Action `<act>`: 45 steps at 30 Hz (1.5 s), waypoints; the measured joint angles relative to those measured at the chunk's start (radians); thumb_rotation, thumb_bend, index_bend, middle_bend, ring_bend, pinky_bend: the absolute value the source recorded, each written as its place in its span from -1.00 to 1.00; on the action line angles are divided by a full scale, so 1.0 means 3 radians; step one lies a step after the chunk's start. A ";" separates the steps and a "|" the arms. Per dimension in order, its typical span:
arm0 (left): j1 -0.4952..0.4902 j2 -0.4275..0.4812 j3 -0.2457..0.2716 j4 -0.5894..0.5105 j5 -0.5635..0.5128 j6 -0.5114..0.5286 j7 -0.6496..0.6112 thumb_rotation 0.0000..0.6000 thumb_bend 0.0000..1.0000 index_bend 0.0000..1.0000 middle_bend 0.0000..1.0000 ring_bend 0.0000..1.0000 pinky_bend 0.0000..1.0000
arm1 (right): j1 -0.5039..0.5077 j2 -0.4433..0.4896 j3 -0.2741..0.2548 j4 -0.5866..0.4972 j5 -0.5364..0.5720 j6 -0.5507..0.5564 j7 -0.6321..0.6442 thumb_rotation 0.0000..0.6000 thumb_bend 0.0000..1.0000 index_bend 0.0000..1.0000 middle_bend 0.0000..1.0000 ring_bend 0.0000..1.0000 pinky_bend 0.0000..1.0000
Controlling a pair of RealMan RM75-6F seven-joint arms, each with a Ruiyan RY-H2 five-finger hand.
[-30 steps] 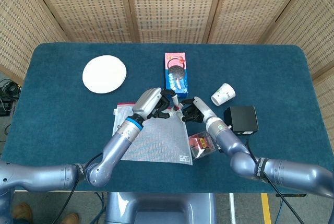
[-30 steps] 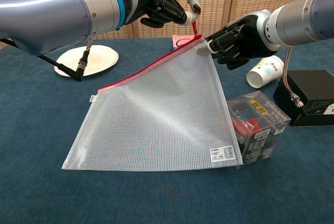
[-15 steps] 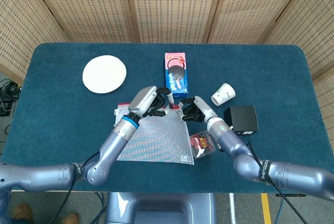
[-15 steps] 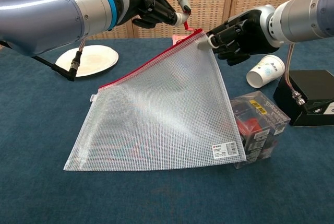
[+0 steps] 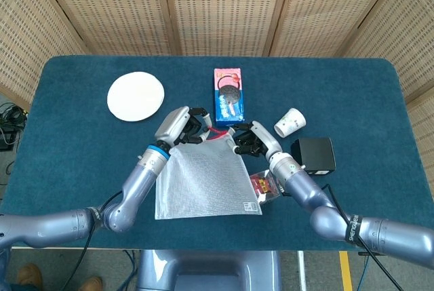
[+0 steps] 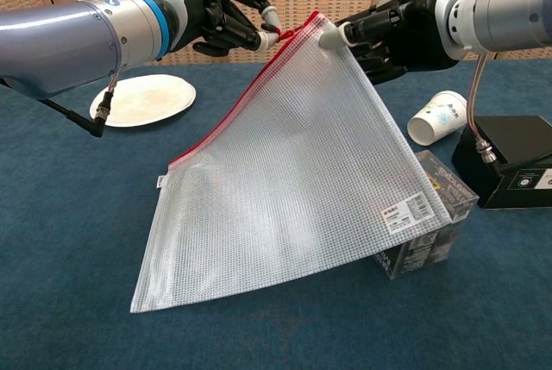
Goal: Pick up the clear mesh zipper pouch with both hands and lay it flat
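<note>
The clear mesh zipper pouch (image 6: 293,163) (image 5: 203,179) with a red zipper edge is lifted by one top corner. Its lower left edge rests on the blue table, and its lower right corner drapes over a clear plastic box (image 6: 429,245). My left hand (image 6: 220,23) (image 5: 182,127) pinches the red zipper pull just left of the raised corner. My right hand (image 6: 388,32) (image 5: 252,138) grips that corner from the right. The two hands are close together, well above the table.
A white plate (image 5: 135,95) (image 6: 142,98) lies at the back left. A cookie box (image 5: 228,96) sits behind the hands. A paper cup (image 6: 440,116) lies on its side by a black box (image 6: 509,159) at the right. The clear box (image 5: 266,186) holds something red.
The right hand has raised the pouch's corner higher, and the left hand has shifted left along the zipper. The pouch's lower right corner now lies over the clear box instead of beside it.
</note>
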 measured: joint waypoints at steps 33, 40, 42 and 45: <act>0.0351 0.0196 0.0129 0.0561 0.0086 -0.0313 -0.0490 1.00 0.55 0.81 0.89 0.95 1.00 | -0.0366 0.0296 0.0466 -0.0029 -0.0122 0.0043 0.0431 1.00 0.59 0.41 0.87 0.76 1.00; 0.0441 0.0245 0.0155 0.0681 0.0158 -0.0386 -0.0625 1.00 0.55 0.81 0.89 0.95 1.00 | -0.0424 0.0363 0.0524 0.0001 -0.0102 0.0035 0.0499 1.00 0.59 0.41 0.87 0.76 1.00; 0.0456 0.0253 0.0158 0.0698 0.0170 -0.0397 -0.0650 1.00 0.55 0.81 0.89 0.95 1.00 | -0.0439 0.0378 0.0535 0.0008 -0.0096 0.0037 0.0514 1.00 0.59 0.41 0.87 0.76 1.00; 0.0485 0.0269 0.0162 0.0730 0.0203 -0.0422 -0.0706 1.00 0.55 0.81 0.89 0.95 1.00 | -0.0465 0.0408 0.0553 0.0033 -0.0081 0.0043 0.0537 1.00 0.59 0.41 0.87 0.76 1.00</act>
